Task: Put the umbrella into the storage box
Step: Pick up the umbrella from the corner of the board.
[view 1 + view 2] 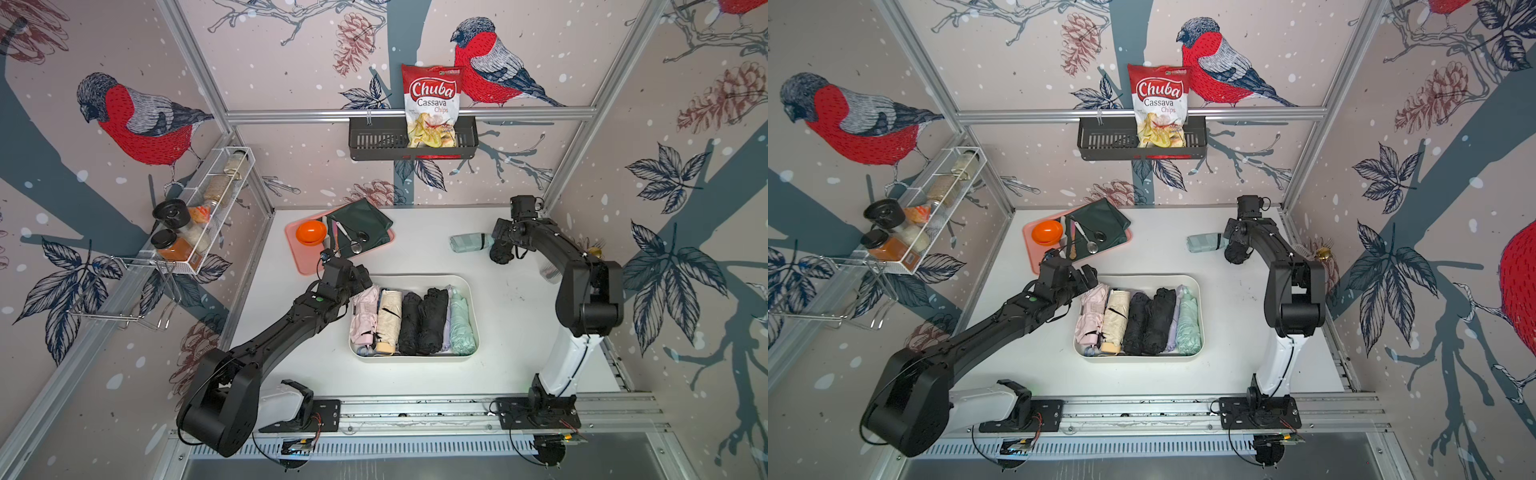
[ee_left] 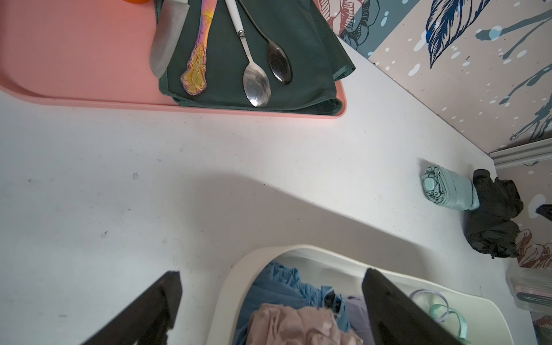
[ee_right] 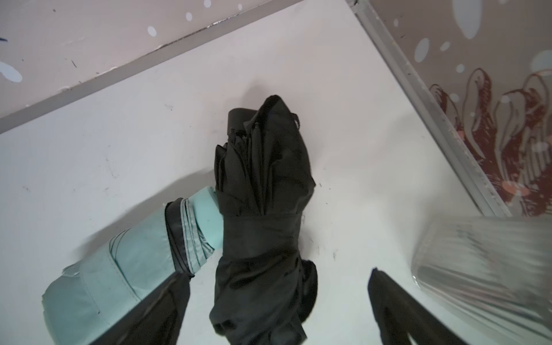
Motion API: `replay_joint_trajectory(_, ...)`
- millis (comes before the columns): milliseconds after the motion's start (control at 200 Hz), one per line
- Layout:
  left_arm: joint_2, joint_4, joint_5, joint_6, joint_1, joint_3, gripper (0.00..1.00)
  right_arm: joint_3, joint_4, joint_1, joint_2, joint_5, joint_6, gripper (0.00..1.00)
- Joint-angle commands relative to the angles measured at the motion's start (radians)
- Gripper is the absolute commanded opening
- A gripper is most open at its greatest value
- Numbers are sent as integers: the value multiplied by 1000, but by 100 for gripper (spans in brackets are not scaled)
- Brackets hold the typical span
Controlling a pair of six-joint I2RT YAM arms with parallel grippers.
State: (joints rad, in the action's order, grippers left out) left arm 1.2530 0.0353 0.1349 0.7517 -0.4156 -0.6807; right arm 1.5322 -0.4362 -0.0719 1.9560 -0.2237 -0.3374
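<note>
Top view: right pincer (image 1: 501, 245) hangs over the black umbrella (image 1: 500, 255) near the table's (image 1: 498, 307) far right corner. The box (image 1: 419, 277) is well apart, with bare table between.
Left wrist: left pincer (image 2: 272, 271), spread, straddles the box rim.
Right wrist: prongs spread, umbrella between them and clear of both. A mint umbrella (image 3: 104, 277) abuts it. A glass (image 3: 484, 268) stands just outside.

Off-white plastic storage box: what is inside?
Folded umbrellas in a row: pink, cream, two black, lilac, mint. Blue fabric shows underneath; the storage box floor is mostly covered.
</note>
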Motion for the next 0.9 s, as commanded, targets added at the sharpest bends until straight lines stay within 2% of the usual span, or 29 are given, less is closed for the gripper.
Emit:
replay_joint_trajectory(0,-5,-32,15,-7,3,6,98,70,-22,4,76,57,38,93)
replay_joint_trajectory(215,-3,-30,14,-3,3,7,98,172,-77,6,208,45,39,87)
replay_joint_trajectory(540,-15,-20,26,-5,5,13,98,115,-39,28,208,64,32,77)
replay_joint_trajectory(740,-15,-19,28,-3,5,17,98,66,-25,35,188,81,44,58)
replay_joint_trajectory(895,-16,-18,31,-3,5,17,98,-13,10,34,109,83,47,47)
